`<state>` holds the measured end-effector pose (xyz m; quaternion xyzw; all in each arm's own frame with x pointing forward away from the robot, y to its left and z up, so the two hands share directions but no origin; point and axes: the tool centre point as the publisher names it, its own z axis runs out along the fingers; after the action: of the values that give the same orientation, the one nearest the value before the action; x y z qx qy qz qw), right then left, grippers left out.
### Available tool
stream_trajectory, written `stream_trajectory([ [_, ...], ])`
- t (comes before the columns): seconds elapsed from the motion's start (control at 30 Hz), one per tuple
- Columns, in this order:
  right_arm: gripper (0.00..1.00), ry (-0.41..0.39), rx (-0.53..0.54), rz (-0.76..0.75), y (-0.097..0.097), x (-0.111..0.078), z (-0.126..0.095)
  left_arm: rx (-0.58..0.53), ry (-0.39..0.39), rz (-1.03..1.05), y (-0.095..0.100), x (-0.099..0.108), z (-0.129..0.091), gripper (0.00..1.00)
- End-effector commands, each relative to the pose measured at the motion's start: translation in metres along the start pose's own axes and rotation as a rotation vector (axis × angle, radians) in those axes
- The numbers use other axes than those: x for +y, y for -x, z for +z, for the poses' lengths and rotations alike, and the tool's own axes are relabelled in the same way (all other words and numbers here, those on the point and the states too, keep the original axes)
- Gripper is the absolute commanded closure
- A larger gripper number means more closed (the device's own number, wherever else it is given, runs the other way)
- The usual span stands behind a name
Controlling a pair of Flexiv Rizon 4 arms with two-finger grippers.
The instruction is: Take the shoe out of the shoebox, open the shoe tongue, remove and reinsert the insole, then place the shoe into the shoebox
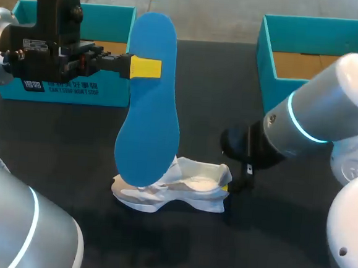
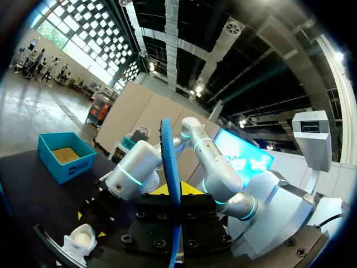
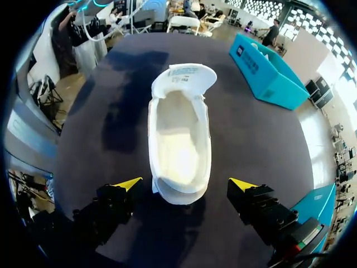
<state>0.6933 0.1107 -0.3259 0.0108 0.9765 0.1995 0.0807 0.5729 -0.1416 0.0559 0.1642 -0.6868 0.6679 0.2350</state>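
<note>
Left claw (image 1: 146,67) is clenched on the blue insole (image 1: 149,100), gripping it near its upper end. The insole stands upright, and its lower end hangs at the shoe (image 1: 181,189). I can't tell whether they touch. In the left wrist view the insole is edge-on between the fingers.

The shoe is white and sits on its sole on the dark tabletop (image 1: 270,240), outside both box parts and roughly mid-table. Right wrist view looks straight into it: the inside is bare and pale. The tongue (image 3: 185,75) is folded open at the end away from the claw and carries a printed label, too small to read.

Right claw (image 3: 185,184) is released. Its yellow tips sit either side of the shoe's near end, apart from it. The right arm (image 1: 317,114) comes in low from the right.

Left shoebox part (image 1: 64,91) is teal, at the back left behind the left arm (image 1: 44,36). It has black print on its front wall and a brown floor. Right shoebox part (image 1: 265,79) is teal, at the back right, also with a brown floor. The claw body has a white-lettered sticker.
</note>
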Motion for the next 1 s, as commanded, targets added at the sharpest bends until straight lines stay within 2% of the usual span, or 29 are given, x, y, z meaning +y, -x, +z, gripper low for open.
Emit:
stream_trajectory([
  [0.03, 0.0, -0.283, 0.016, -0.007, 0.002, 0.008, -0.003, 0.0, -0.001, 0.001, 0.0, 0.0, 0.001, 1.0],
  [0.37, 0.0, -0.36, 0.069, -0.003, 0.004, 0.02, -0.008, 0.0, -0.001, 0.001, 0.0, 0.0, 0.001, 1.0],
  [1.0, 0.0, -0.358, 0.107, -0.001, -0.002, 0.034, -0.001, 0.0, -0.001, 0.001, 0.0, 0.0, 0.001, 1.0],
])
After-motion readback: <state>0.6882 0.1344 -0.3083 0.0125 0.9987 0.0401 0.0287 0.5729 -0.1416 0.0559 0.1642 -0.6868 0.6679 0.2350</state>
